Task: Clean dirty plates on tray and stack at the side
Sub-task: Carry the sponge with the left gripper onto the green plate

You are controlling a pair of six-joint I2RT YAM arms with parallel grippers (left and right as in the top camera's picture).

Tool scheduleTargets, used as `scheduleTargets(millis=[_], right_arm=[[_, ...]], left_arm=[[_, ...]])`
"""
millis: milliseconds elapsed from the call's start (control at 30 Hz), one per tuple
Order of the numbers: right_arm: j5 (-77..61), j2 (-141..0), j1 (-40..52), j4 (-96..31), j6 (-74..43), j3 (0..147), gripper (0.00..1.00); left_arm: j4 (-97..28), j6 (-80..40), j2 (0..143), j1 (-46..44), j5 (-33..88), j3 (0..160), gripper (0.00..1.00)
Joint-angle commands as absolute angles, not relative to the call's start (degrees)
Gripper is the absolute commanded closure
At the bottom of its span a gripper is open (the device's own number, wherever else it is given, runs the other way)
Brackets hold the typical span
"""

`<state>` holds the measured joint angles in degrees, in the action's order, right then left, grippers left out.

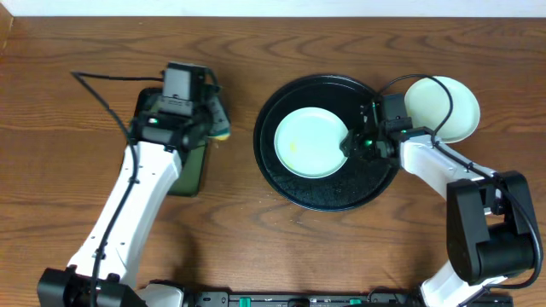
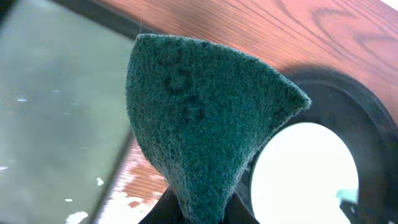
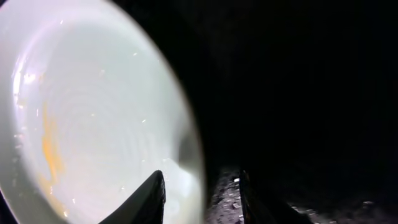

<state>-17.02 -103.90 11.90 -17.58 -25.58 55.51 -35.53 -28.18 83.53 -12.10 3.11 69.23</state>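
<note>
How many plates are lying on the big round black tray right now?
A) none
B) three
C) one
C: only one pale plate, with a yellowish smear on it, lies on the round black tray. The other plates sit stacked on the table just beside the tray.
</note>
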Motion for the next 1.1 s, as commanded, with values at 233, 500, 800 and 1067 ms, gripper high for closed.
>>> scheduleTargets(millis=[233, 500, 800, 1067], right_arm=[[-13.54, -105.78, 10.92, -15.59, -24.12, 55.72, 0.93], [-13.58, -105.78, 10.96, -15.42, -24.21, 55.72, 0.99], [-13.58, -105.78, 10.98, -15.88, -24.82, 55.72, 0.99], [-13.61, -105.78, 10.98, -16.19, -24.82, 55.7, 0.99]], left_arm=[[-33.19, -31.31, 86.98, -21.21, 3.73, 69.43, 0.92], [-27.59, -32.95, 93.43, -27.18, 9.96, 69.43, 0.93], [-18.0, -42.72, 102.74, -34.44, 9.87, 69.43, 0.92], [-3.27, -47.75, 112.57, -39.88, 9.82, 69.43, 0.93]])
